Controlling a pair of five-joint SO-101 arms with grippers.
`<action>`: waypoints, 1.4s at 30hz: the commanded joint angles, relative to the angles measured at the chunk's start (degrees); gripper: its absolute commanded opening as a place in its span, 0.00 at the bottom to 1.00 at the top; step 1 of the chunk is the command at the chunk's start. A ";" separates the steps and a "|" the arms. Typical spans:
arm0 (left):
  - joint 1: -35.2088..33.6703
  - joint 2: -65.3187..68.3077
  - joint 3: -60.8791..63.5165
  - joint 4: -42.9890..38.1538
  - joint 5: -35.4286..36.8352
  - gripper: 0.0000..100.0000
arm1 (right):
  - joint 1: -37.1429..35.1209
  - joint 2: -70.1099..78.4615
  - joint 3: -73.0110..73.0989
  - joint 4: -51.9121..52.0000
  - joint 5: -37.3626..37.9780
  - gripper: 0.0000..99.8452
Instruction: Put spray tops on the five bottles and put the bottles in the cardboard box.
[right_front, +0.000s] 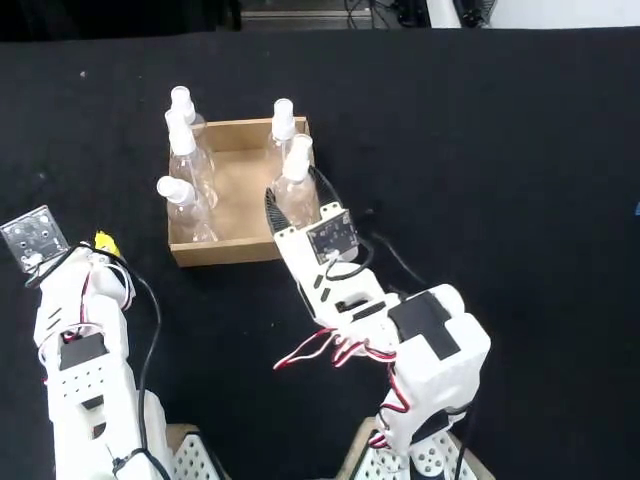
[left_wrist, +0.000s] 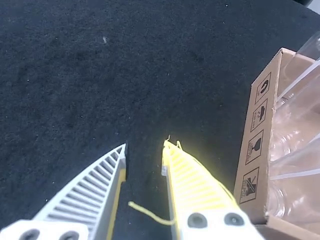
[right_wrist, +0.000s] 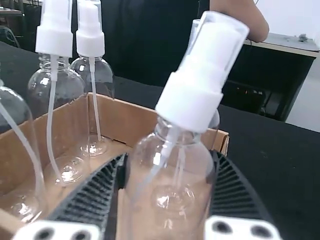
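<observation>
Bottle (right_wrist: 170, 190) with spray top on is clamped between the right gripper (right_wrist: 167, 157) fingers, at the right side of the cardboard box (right_front: 225, 250). Four other topped bottles (right_front: 183, 150) stand in the box. Left gripper (left_wrist: 144, 146) fingers narrowly apart, empty, over the desk (right_front: 480, 150) just beside the box.

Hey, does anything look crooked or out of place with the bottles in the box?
Yes. The bottle gripped in the right pincer has its spray top leaning sideways, while the two tops behind stand straight. Whether the whole bottle is tipped or just its top, I cannot tell.
</observation>
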 joint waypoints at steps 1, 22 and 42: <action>0.22 -0.70 -0.66 -1.14 0.18 0.11 | -1.05 -0.40 0.13 -0.97 0.35 0.18; 0.22 -0.70 -0.75 -1.14 0.09 0.11 | -1.05 -0.48 0.75 -1.05 0.35 0.27; 0.31 -0.70 -0.84 -1.14 -0.09 0.11 | -1.14 -7.25 4.09 0.62 0.00 0.27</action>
